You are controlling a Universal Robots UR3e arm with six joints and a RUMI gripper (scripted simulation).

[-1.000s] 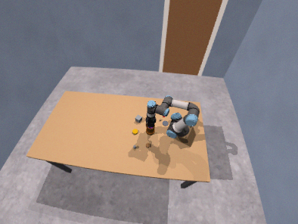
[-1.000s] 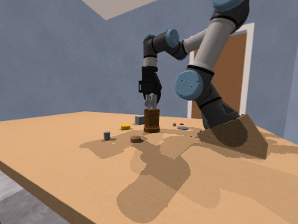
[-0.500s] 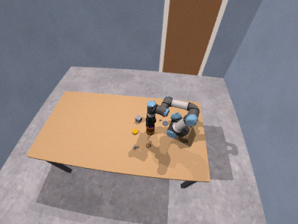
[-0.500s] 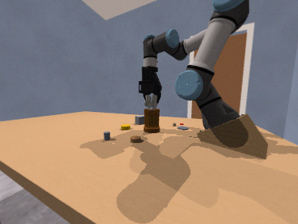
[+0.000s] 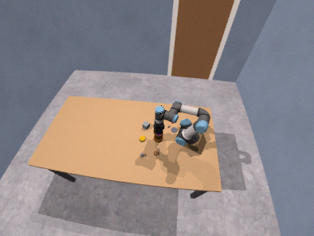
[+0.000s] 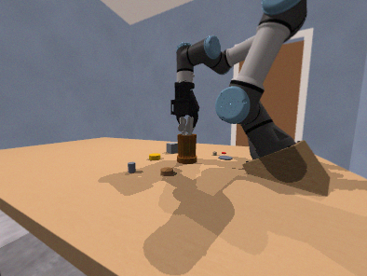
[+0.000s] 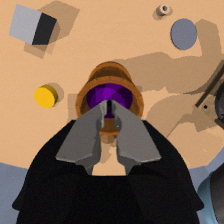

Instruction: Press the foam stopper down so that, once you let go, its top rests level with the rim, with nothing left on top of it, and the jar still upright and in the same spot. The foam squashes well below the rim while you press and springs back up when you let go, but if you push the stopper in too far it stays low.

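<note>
A brown jar [image 6: 187, 148] stands upright on the table, also in the top view [image 5: 158, 136]. The wrist view shows its mouth [image 7: 110, 97] filled by a purple foam stopper [image 7: 109, 96]. My gripper [image 6: 185, 125] is shut, with nothing between the fingers, and points straight down over the jar. Its fingertips sit at the jar's mouth, on the stopper. From the side the stopper is hidden inside the jar, so I cannot tell how deep it sits.
Near the jar lie a yellow disc [image 7: 45, 96], a grey cube [image 7: 31, 26], a grey-blue disc [image 7: 183, 34], a small grey knob [image 7: 163, 9], a brown disc [image 6: 167, 172] and a small blue cylinder [image 6: 131, 167]. The arm's base [image 6: 275, 154] stands right of the jar.
</note>
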